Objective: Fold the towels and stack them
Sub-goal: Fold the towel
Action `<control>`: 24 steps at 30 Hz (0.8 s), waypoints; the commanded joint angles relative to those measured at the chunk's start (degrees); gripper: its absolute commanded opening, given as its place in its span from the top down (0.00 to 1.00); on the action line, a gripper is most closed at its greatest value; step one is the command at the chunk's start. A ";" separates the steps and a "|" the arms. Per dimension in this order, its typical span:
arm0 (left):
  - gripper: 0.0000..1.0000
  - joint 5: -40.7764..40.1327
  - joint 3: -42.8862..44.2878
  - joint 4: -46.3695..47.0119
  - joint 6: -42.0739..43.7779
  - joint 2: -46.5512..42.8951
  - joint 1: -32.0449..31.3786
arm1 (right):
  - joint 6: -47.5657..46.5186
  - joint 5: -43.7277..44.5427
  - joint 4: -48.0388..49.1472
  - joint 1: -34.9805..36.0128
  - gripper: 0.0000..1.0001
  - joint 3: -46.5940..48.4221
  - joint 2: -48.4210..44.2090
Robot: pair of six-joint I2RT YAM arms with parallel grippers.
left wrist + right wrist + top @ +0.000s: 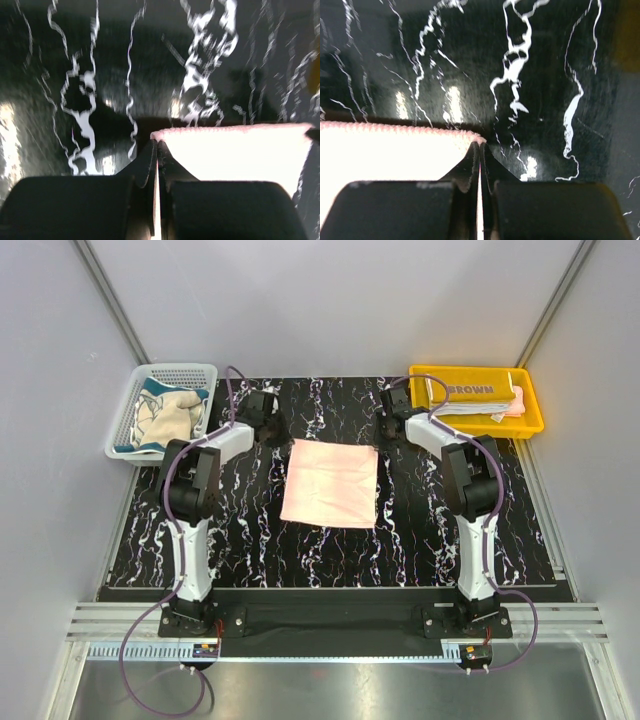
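A pink towel (pixel 330 483) lies spread flat in the middle of the black marbled table. My left gripper (pixel 287 438) is at its far left corner, and in the left wrist view that gripper (pixel 157 146) is shut on the pink towel (pixel 235 155) with cloth pinched between the jaws. My right gripper (pixel 380 440) is at the far right corner, and in the right wrist view this gripper (pixel 480 145) is likewise shut on the pink towel (pixel 390 152). A cream-teal towel (pixel 165 415) lies crumpled in the basket. Folded towels sit in the tray.
The white mesh basket (pixel 180 370) stands at the back left of the table top. The yellow tray (pixel 478 430) stands at the back right. Grey walls with metal rails close in the sides and back.
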 commanded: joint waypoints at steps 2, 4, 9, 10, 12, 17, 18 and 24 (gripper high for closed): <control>1.00 1.40 2.46 7.92 -0.79 -5.45 1.18 | -1.44 1.62 5.06 -0.35 1.00 2.18 -6.01; 1.00 1.31 1.33 8.19 -0.79 -7.21 1.27 | -1.27 1.19 6.20 -0.44 1.00 0.43 -7.60; 1.00 0.70 -4.82 10.73 -1.32 -10.81 1.35 | 0.14 -0.92 9.98 -0.35 1.00 -5.80 -13.84; 1.00 0.61 -5.88 11.43 -1.67 -12.12 1.36 | 0.40 -0.93 10.51 -0.35 1.00 -6.78 -15.42; 1.00 0.78 -8.69 11.44 -2.28 -13.97 1.35 | 1.11 -3.38 11.21 -0.27 1.00 -9.84 -17.53; 1.00 0.87 -15.89 15.39 -3.69 -17.40 1.36 | 2.51 -5.76 13.24 0.78 1.00 -15.57 -21.14; 1.00 0.96 -16.86 15.74 -3.87 -18.02 1.36 | 2.69 -5.68 13.50 1.05 1.00 -17.32 -21.67; 1.00 1.05 -24.95 20.04 -5.19 -22.33 1.18 | 4.01 -5.32 15.17 3.16 1.00 -23.74 -26.32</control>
